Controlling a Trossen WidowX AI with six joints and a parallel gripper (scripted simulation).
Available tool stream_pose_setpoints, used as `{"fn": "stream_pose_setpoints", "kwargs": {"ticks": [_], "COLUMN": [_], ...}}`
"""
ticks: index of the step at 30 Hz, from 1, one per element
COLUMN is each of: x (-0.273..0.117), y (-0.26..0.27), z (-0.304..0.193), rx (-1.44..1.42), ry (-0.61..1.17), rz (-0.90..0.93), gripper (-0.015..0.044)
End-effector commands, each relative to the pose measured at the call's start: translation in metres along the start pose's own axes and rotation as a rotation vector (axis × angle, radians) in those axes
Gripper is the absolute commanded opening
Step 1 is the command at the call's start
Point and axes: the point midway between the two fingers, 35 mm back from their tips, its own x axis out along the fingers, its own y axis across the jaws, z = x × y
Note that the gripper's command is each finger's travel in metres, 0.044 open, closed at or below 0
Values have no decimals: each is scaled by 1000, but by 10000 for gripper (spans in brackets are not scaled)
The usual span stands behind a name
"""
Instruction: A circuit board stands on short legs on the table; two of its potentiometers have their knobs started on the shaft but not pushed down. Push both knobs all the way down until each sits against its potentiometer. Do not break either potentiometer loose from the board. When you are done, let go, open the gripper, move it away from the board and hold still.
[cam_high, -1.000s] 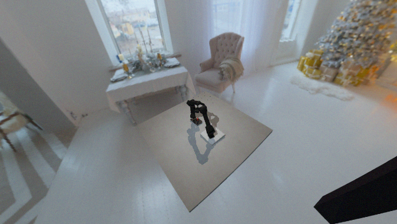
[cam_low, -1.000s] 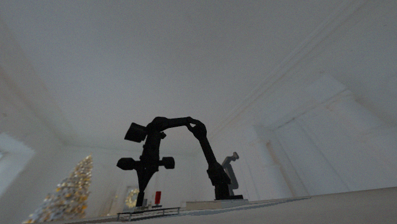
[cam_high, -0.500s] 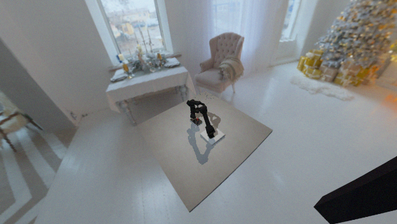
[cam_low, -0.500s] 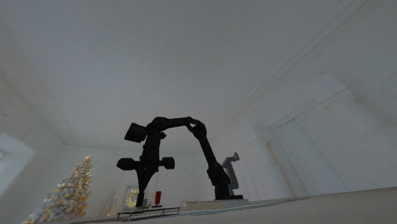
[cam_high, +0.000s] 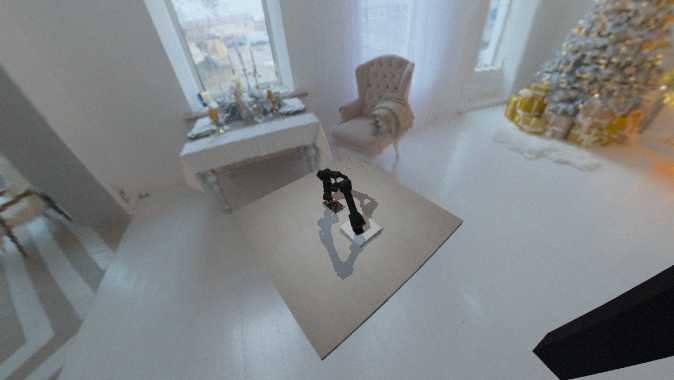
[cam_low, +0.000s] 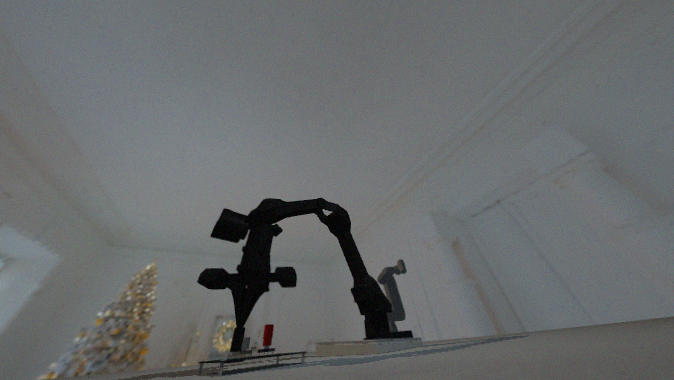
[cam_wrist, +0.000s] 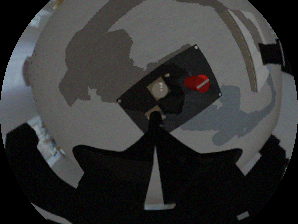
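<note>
So the top cam sits high up and well back, tilted down across the tabletop (cam_high: 320, 320), with the armchair (cam_high: 380, 110) and windows on the far side. Pretty wide, so the arm (cam_high: 350, 200) (cam_low: 300, 207) looks small. Exterior is way low, about level with the tabletop, angled up so ceiling fills most of it. It's nearer, arm side-on. Wrist cam is the closest, looking past the gripper (cam_wrist: 155, 117) down at the board (cam_wrist: 202, 65) (cam_low: 290, 353) (cam_high: 333, 206). All three share the board; top and exterior both catch the tree (cam_high: 600, 60) (cam_low: 117, 330).
</note>
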Motion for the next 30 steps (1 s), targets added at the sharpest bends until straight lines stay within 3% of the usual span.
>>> {"fn": "stream_pose_setpoints", "kwargs": {"ticks": [1, 30], "x": [17, -15], "y": [1, 2], "z": [0, -1], "rx": [6, 6], "ry": [-15, -15], "rz": [-18, -18], "gripper": [0, 0]}}
